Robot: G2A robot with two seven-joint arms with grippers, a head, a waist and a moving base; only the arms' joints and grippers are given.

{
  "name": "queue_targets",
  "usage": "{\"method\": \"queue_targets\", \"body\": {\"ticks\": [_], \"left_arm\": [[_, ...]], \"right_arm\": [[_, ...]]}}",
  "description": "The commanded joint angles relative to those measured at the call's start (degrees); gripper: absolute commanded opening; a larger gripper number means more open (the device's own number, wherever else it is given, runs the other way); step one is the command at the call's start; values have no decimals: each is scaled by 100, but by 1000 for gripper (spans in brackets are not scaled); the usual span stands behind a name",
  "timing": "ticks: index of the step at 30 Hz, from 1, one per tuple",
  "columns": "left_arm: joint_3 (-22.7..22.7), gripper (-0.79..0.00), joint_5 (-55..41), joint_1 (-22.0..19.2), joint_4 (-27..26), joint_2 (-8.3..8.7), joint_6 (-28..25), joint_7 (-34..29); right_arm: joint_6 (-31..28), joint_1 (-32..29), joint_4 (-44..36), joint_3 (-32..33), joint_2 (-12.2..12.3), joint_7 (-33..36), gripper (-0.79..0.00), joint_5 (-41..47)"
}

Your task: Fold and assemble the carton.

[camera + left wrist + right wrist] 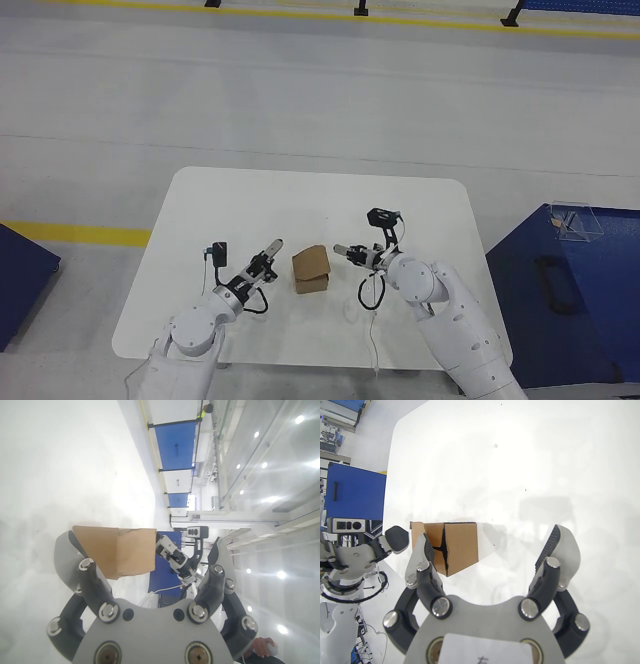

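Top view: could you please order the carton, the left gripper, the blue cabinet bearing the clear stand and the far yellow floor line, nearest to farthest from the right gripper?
From the right gripper:
1. carton, right beside it.
2. left gripper, across the carton.
3. blue cabinet, off the table, right arm's side.
4. yellow floor line, far beyond the table.

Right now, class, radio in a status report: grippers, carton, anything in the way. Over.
Left gripper open, right gripper open. Brown cardboard carton on white table between them, ungripped, end flaps gapped. Nothing blocking either approach.
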Motion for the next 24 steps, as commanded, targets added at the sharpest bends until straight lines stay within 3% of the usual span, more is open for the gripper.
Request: {"method": "queue_targets", "body": {"ticks": [1,5,10,15,17,24], "left_arm": [[-3,0,-15,0,-2,-1,-8,6],[10,0,-19,9,7,-1,5,-10],[118,0,160,-175,211,44,548,-360],[205,-145,189,-316,370,77,706,-587],[258,-160,141,-355,474,78,734,-592],[427,-102,-218,-564,890,74,751,-801]], "right_arm": [[3,1,1,-3,0,-7,0,-8],[-42,-64,-23,-24,0,-88,0,-28],[-70,-179,-146,-68,1,-173,0,-71],[-59,-220,-139,-122,-4,-216,0,-120],[-52,-214,-106,-160,-14,-233,0,-115],[-42,-164,-5,-290,-51,-235,0,-24]]}}
